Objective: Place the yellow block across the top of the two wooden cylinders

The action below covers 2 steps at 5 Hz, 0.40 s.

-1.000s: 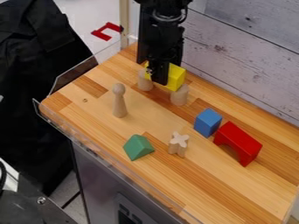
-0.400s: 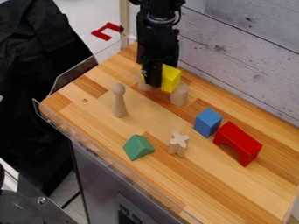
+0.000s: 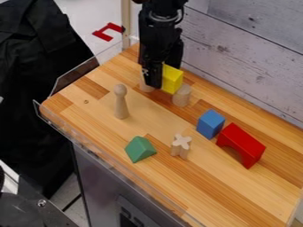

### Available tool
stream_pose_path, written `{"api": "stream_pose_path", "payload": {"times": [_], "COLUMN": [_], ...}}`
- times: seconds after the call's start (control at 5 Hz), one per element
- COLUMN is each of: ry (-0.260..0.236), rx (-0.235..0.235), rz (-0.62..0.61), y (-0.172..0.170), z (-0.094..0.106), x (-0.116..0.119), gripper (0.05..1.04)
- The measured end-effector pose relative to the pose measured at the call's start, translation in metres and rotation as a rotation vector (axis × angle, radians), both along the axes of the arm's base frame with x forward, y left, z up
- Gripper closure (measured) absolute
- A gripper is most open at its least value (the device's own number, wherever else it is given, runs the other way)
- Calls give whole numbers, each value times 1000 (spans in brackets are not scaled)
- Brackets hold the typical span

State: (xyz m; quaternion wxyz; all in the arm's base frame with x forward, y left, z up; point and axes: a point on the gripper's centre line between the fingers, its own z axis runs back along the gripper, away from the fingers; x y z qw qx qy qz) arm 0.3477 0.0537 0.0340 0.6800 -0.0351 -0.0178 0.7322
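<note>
End effector point(image 3: 155, 84) near 12 o'clock on worktop point(image 3: 89, 116), pointing down; cannot tell how far open, or whether it grips yellow block point(image 3: 172, 80) right against its 3 o'clock side. Pale cylinder point(image 3: 181, 95) at block's 5 o'clock; second cylinder point(image 3: 146, 87) partly hidden by end effector. From worktop middle: upright wooden peg point(image 3: 121, 104) 10 o'clock, blue block point(image 3: 210, 124) 3, red arch point(image 3: 241, 144) 4, X-shaped piece point(image 3: 180, 146) 5, green prism point(image 3: 140, 149) between 7 and 8.

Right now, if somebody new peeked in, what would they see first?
Probably the bright red arch block, toward the right of the wooden top, beside the blue block. Next, their eye might jump to the yellow block near the pale plank wall, with the black gripper right by it.
</note>
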Motion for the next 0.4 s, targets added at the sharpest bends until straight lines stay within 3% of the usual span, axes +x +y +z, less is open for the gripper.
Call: {"api": "stream_pose_path", "payload": {"times": [0.4], "ry": [-37], "rx": [79], "rz": [-25], "y": [4], "z": [40], "x": [-5], "gripper": [83]}}
